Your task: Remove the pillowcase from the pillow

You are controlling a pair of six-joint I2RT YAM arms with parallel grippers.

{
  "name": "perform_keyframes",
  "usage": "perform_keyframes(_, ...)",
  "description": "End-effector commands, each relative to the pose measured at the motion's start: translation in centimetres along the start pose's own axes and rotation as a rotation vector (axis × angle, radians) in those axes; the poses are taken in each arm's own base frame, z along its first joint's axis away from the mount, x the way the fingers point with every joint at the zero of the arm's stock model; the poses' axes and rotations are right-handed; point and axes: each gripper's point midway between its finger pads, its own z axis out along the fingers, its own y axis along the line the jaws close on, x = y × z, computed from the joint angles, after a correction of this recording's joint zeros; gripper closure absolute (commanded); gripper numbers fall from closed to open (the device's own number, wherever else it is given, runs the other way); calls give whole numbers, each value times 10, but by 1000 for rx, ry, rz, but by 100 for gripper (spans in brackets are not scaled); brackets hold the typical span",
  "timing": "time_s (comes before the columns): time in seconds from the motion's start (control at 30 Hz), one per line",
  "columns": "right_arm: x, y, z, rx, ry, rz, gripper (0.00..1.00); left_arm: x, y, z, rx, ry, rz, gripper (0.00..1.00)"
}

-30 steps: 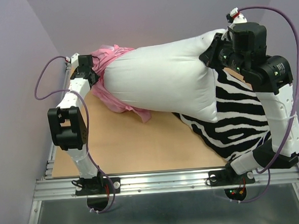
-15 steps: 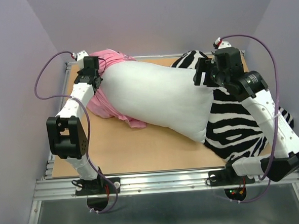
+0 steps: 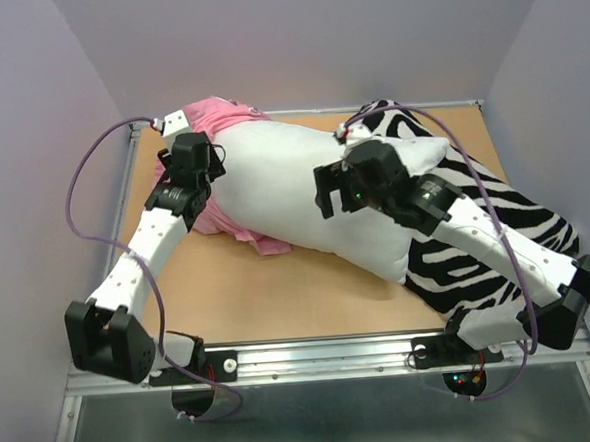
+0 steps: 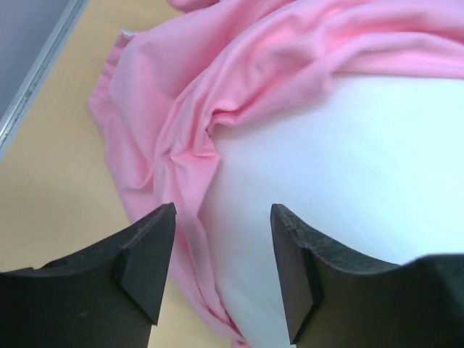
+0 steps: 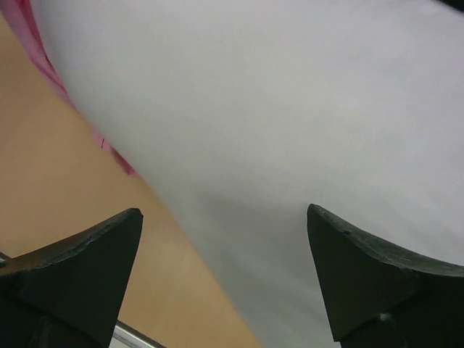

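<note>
a: overhead? the pillow [image 3: 313, 195] lies mostly bared, the pillowcase [image 3: 218, 191] bunched at its left end.
b: left wrist: left gripper [image 4: 221, 272] parted, empty, above the pink edge for a regrip.
a: right wrist: right gripper [image 5: 225, 279] wide, holding nothing.

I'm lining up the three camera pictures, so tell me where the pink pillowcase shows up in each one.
Top external: pillowcase bunched at the white pillow's left end, upper left.
Left wrist: pillowcase across the upper left, ahead of the open left gripper.
Right wrist: only a pink sliver at the left edge.
Shared landmark: the white pillow.
</note>
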Motion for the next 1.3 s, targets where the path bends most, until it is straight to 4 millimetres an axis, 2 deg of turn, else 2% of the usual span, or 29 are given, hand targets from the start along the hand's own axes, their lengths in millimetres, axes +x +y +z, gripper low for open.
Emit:
perform_keyframes(0.0, 29, 48, 20, -18, -27, -112, 0, -20, -5, -39, 74, -109, -136, 33)
perform_keyframes(0.03, 35, 56, 23, -7, -27, -150, 0, -5, -3, -44, 89, -91, -173, 33)
perform_keyframes(0.1, 50, 78, 34, 14, -29, -259, 0, 10, -2, -47, 106, -83, -237, 33)
perform_keyframes(0.13, 55, 82, 39, 20, -26, -291, 0, 39, 5, -43, 91, -45, -243, 33)
perform_keyframes(0.17, 61, 84, 45, 38, -21, -343, 0, 42, 5, -48, 110, -56, -315, 33)
perform_keyframes(0.2, 77, 94, 55, 42, -3, -397, 0, 71, 13, -44, 91, -16, -317, 33)
perform_keyframes(0.23, 85, 95, 60, 64, -1, -430, 0, 80, 15, -43, 94, -8, -341, 33)
perform_keyframes(0.33, 108, 87, 80, 137, 22, -512, 0, 99, 7, -42, 159, 8, -401, 32)
perform_keyframes(0.37, 124, 83, 93, 166, 51, -550, 0, 117, 9, -37, 154, 37, -393, 32)
perform_keyframes(0.4, 128, 76, 100, 208, 41, -588, 0, 117, 1, -37, 196, 38, -411, 32)
perform_keyframes(0.47, 144, 68, 116, 266, 48, -649, 0, 132, -3, -32, 213, 66, -403, 32)
perform_keyframes(0.57, 146, 51, 130, 408, 10, -727, 0, 142, -9, -28, 246, 83, -401, 32)
perform_keyframes(0.6, 142, 53, 134, 419, -16, -714, 1, 142, -12, -28, 262, 77, -403, 32)
perform_keyframes(0.63, 141, 53, 137, 436, -25, -717, 12, 142, -13, -27, 270, 74, -405, 32)
perform_keyframes(0.67, 134, 55, 139, 451, -42, -708, 27, 147, -12, -27, 278, 77, -403, 32)
perform_keyframes(0.7, 132, 55, 141, 478, -51, -711, 51, 142, -18, -29, 311, 63, -415, 32)
perform_keyframes(0.73, 121, 59, 141, 494, -74, -689, 87, 145, -18, -31, 327, 65, -413, 32)
perform_keyframes(0.77, 117, 61, 141, 501, -82, -687, 96, 143, -21, -32, 345, 58, -414, 32)
perform_keyframes(0.8, 110, 62, 140, 513, -93, -682, 99, 142, -23, -34, 356, 59, -412, 33)
perform_keyframes(0.93, 78, 71, 127, 503, -153, -620, 100, 134, -23, -39, 376, 36, -406, 33)
perform_keyframes(1.07, 20, 86, 87, 456, -232, -516, 99, 116, -25, -53, 423, -10, -395, 33)
perform_keyframes(1.1, 10, 89, 80, 451, -240, -494, 99, 117, -27, -55, 437, -5, -375, 32)
perform_keyframes(1.13, -14, 96, 65, 442, -269, -464, 99, 116, -28, -58, 445, -5, -368, 32)
perform_keyframes(1.23, -41, 100, 47, 451, -291, -456, 99, 107, -32, -68, 480, -29, -376, 30)
perform_keyframes(1.27, -62, 106, 36, 439, -322, -416, 100, 103, -34, -72, 497, -41, -380, 29)
